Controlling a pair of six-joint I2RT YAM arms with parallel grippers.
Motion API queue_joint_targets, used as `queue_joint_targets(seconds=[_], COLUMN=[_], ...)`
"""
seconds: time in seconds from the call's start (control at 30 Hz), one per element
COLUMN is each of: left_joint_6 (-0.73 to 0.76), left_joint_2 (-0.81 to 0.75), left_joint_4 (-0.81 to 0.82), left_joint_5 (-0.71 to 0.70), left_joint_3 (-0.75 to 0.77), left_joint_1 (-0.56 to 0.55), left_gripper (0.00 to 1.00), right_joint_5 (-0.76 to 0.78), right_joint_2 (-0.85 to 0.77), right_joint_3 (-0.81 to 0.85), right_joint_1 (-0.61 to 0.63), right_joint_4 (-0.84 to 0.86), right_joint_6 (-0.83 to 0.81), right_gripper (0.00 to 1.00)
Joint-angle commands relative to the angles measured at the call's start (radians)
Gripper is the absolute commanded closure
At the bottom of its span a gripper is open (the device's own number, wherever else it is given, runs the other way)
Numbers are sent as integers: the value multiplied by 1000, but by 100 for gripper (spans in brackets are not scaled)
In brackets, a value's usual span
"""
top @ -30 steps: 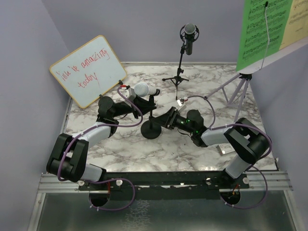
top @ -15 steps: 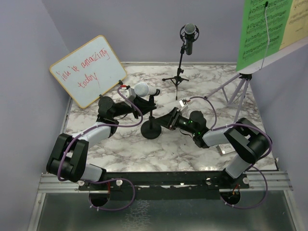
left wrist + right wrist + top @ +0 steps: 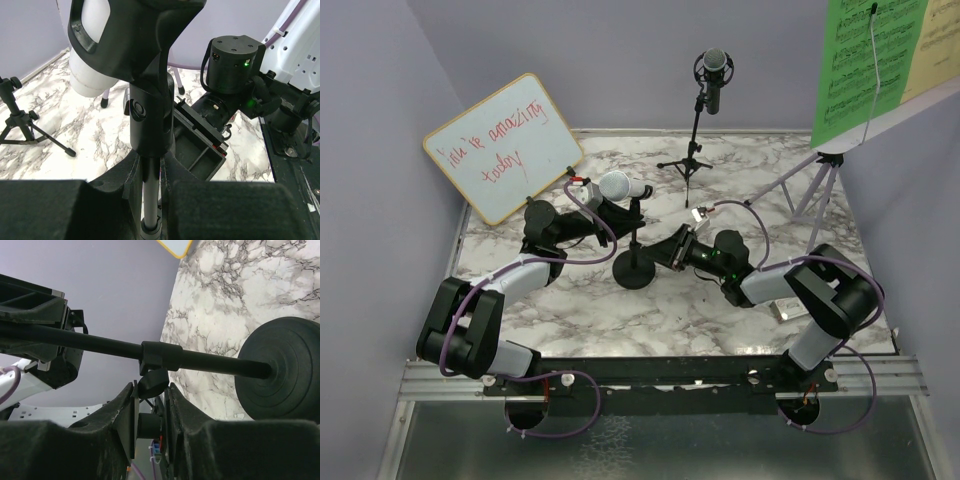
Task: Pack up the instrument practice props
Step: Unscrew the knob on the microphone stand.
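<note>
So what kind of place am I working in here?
Probably a staged lab cell dressed as a music practice corner: plain lilac walls boxed round a marble-pattern table, a microphone on a tripod, and propped-up music sheets.

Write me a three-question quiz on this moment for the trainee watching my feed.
1. True or false: the microphone is out of the clip of the round-base mic holder.
2. What is the right tool closed on? A the base disc; B the clamp knob on the pole; C the tripod.
3. Fill in: the left tool grips the holder's ____ just below the clip.
Key: 1 false; 2 B; 3 pole.
</note>
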Motion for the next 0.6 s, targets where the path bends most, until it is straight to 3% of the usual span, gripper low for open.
queue_joint_targets(seconds=[0.0,0.2,0.47,0.57], left_joint_6=[-29,-30,-30,-31], left_joint_2=[9,16,14,13], left_joint_4=[-46,-46,-46,-46], left_joint_5=[54,56,57,58], left_joint_3=[-18,-15,-15,-15], left_joint_1=[-15,-18,-20,-23], left_gripper=[100,100,100,100], right_joint_5=[-32,-71,-58,33], right_joint_2=[35,35,-32,-62], right_joint_3=[20,69,116,116], right_joint_1=[-9,-9,-5,14], right_joint_4=[23,-95,-322,-387], right_joint_6=[-70,-323,-887,-1091], right_gripper=[89,100,100,100])
